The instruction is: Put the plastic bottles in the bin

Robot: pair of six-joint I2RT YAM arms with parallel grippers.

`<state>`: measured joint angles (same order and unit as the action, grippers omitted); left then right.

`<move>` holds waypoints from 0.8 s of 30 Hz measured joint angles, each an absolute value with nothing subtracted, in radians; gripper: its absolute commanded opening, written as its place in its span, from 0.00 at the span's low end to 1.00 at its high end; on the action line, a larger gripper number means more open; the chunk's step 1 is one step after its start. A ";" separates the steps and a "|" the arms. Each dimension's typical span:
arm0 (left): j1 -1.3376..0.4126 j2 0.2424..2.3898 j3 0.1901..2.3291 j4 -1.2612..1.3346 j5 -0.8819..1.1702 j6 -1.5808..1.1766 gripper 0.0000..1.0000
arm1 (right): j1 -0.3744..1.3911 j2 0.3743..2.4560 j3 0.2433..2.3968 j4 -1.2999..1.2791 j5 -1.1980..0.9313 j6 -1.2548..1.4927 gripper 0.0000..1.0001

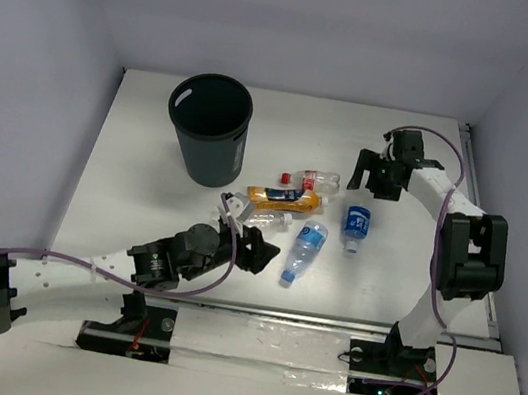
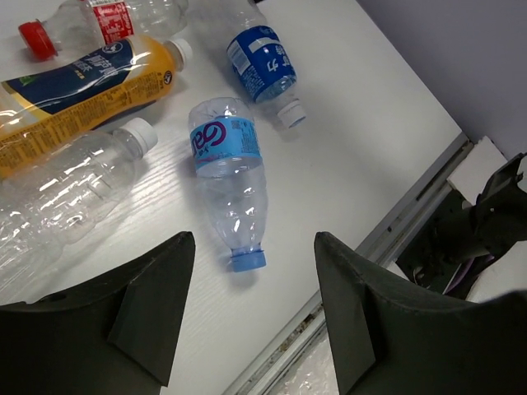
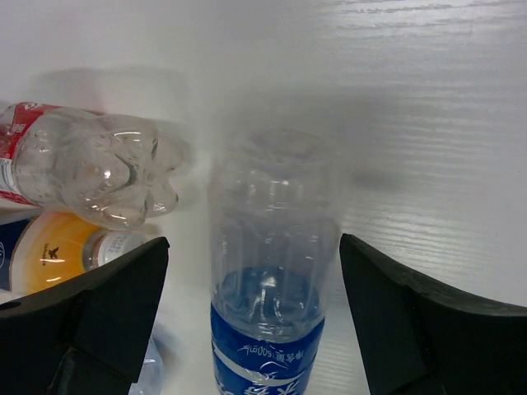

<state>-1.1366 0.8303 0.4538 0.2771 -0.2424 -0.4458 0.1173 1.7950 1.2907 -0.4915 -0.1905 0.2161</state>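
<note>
The black bin (image 1: 208, 127) stands upright at the back left. Five bottles lie right of it: red-capped clear (image 1: 316, 179), orange-filled (image 1: 284, 199), plain clear (image 1: 257, 217), light-blue-labelled (image 1: 304, 250) and dark-blue-labelled (image 1: 356, 224). My left gripper (image 1: 268, 252) is open and empty, just left of the light-blue-labelled bottle (image 2: 226, 177), whose blue cap lies between my fingertips in the left wrist view (image 2: 254, 240). My right gripper (image 1: 371, 178) is open above the base end of the dark-blue-labelled bottle (image 3: 268, 214), which shows between its fingers (image 3: 254, 245).
The left wrist view also shows the orange bottle (image 2: 82, 86), plain clear bottle (image 2: 66, 189), red-capped bottle (image 2: 99, 20) and dark-blue-labelled bottle (image 2: 263, 62). The table's metal front edge (image 2: 395, 222) runs close by. White walls enclose the table.
</note>
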 measured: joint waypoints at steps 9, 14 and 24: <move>-1.137 0.898 0.449 0.319 -0.194 -0.442 0.59 | 0.121 1.856 1.345 -0.538 -0.163 0.212 0.83; -1.137 0.923 0.449 0.319 -0.180 -0.434 0.59 | 0.125 1.865 1.345 -0.566 -0.132 0.208 0.82; -1.137 0.923 0.448 0.342 -0.181 -0.426 0.61 | 0.125 1.909 1.374 -0.616 -0.123 0.197 0.55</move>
<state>-1.1366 0.9226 0.4480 0.3424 -0.1814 -0.4259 0.1249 1.9087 1.3743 -0.6155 -0.1230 0.1970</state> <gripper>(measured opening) 0.601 0.645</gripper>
